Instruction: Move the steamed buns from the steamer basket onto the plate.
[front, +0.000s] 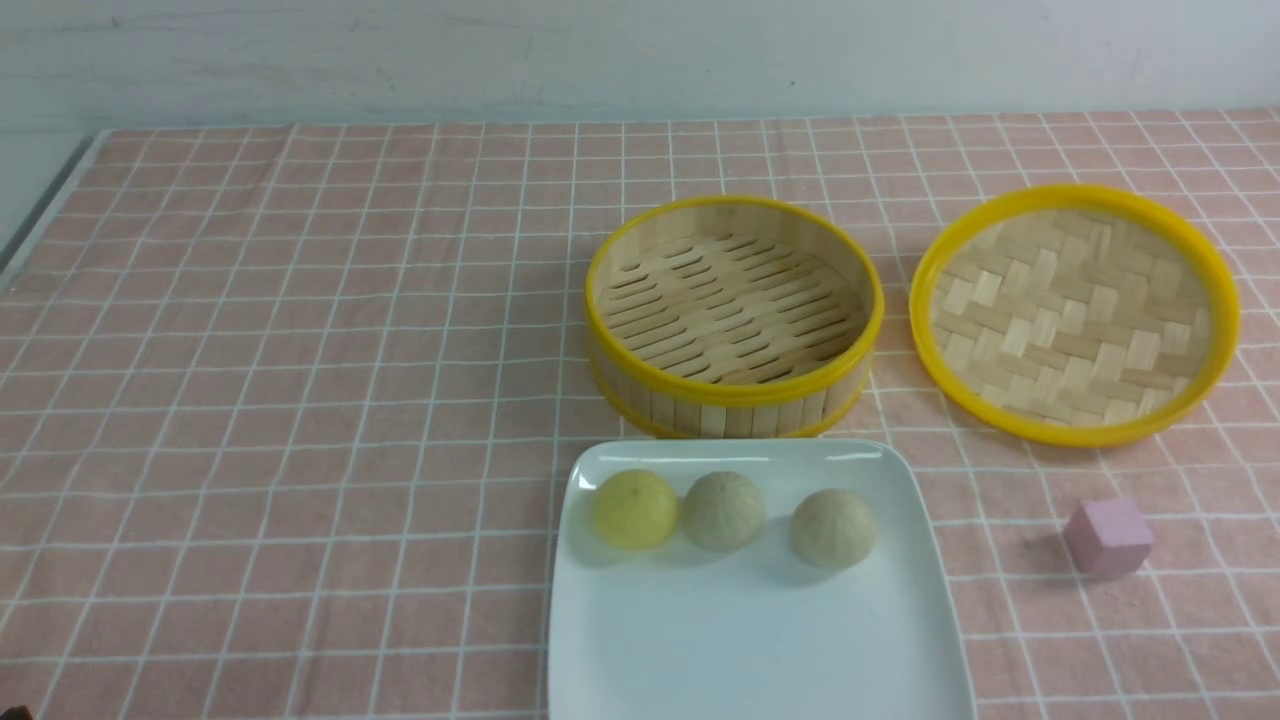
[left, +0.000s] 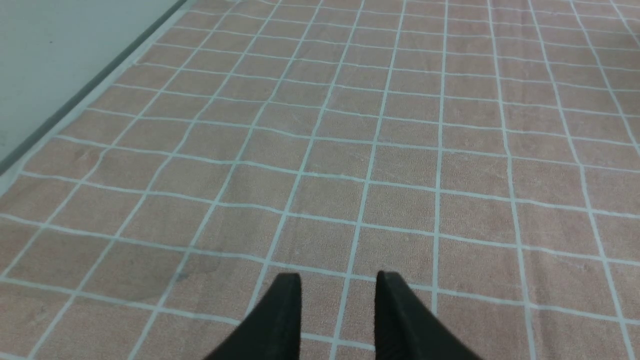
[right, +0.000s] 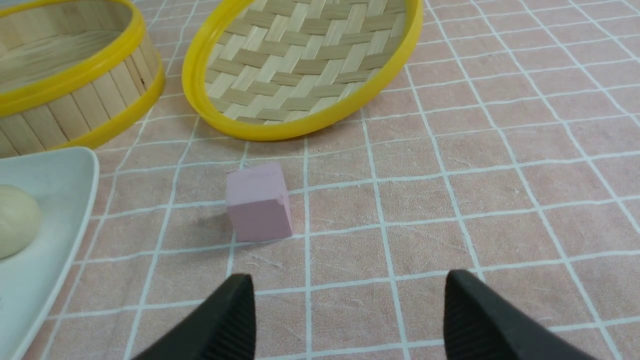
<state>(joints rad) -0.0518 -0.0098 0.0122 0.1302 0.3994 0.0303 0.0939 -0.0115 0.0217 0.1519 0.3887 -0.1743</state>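
White square plate (front: 900, 640) holds three round buns (front: 722, 510); bamboo steamer basket (front: 733, 390) empty. We judge task done. Left tool (left: 338, 287) and right tool (right: 348, 290) parted, grasping nothing.

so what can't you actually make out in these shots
- Plate: its near edge is cut off by the bottom of the front view.
- Both arms: outside the front view, so their pose is unknown.
- Left claw: only the fingertips show, over bare cloth.
- Right claw: the frame's bottom edge crops it.
- Steamer basket: cropped in the right wrist view, floor barely visible.
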